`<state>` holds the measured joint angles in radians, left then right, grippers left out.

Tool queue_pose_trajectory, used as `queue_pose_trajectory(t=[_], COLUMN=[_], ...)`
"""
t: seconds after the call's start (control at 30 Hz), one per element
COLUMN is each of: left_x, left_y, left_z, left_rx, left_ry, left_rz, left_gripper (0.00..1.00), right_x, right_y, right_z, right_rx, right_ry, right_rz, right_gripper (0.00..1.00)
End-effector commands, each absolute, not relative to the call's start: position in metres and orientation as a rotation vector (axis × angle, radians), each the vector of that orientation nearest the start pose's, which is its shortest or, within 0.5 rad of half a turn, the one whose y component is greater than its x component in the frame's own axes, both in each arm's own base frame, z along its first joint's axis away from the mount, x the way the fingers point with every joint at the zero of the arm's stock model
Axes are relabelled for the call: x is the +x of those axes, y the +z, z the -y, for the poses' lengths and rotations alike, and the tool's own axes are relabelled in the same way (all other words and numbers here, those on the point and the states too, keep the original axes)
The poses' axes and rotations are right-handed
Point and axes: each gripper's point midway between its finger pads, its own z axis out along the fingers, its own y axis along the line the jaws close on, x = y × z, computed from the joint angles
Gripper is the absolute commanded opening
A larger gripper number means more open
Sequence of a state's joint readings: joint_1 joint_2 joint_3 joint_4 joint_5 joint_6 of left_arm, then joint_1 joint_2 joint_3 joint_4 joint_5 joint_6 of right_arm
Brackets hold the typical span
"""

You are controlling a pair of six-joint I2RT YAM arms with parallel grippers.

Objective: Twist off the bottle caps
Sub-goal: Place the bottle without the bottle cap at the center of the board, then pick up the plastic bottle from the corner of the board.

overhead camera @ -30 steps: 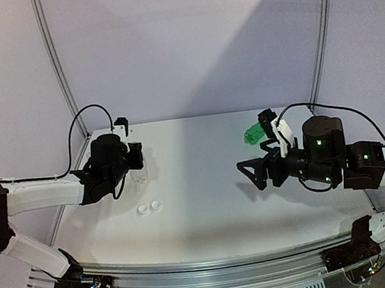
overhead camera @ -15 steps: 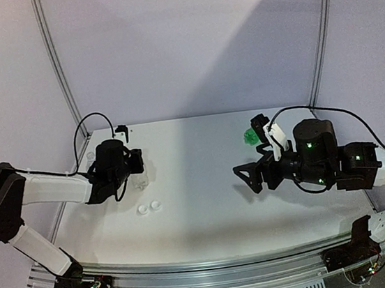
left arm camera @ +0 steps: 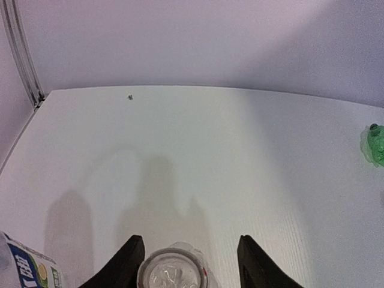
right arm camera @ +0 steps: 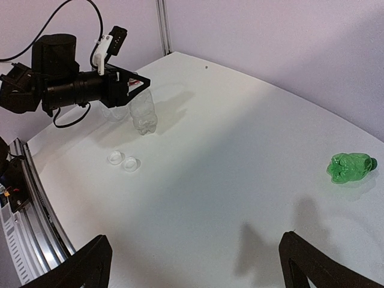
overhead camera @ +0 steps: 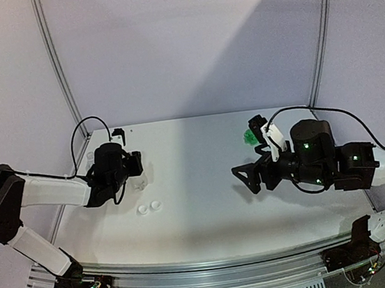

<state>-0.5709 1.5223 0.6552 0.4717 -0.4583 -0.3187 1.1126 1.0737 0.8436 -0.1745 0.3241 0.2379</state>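
I read left gripper (left arm camera: pixel 190 239) jaws parted, straddling the uncapped clear bottle (left arm camera: pixel 173 275) | two white caps (overhead camera: pixel 149 207) lie just beside it | right gripper (right arm camera: pixel 196 239) gapes empty, green bottle (right arm camera: pixel 350 168) on its side well ahead.

Left gripper (left arm camera: pixel 189 240) well above table, jaws parted (not wide). Right gripper (right arm camera: pixel 197 240) held high, jaws spread wide.

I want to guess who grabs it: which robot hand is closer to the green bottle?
Right. The green bottle lies just beyond the open right gripper. The left gripper is far across the table, around the unlabelled clear bottle.
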Motion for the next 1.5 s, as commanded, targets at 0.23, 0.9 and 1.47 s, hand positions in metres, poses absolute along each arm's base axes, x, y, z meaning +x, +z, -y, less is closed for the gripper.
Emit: queue_pose_trajectory(t=[0.23, 0.9, 1.47], left_x=[0.393, 0.35, 0.279], left_y=[0.163, 0.25, 0.329], left_z=[0.159, 0.15, 0.149], left_rx=[-0.03, -0.012, 0.002], left_ry=[-0.138, -0.157, -0.449], left_rz=[-1.919, -1.93, -2.06], left_gripper=[0.86, 0.99, 0.99], right_x=[0.214, 0.221, 0.236], right_y=[0.27, 0.264, 0.288], right_z=[-0.309, -0.303, -0.298], right_rx=[-0.628, -0.572, -0.368], right_ry=[0.577, 0.521, 0.501], right_rz=[-1.858, -1.924, -1.991], right_gripper=[0.99, 0.99, 0.99])
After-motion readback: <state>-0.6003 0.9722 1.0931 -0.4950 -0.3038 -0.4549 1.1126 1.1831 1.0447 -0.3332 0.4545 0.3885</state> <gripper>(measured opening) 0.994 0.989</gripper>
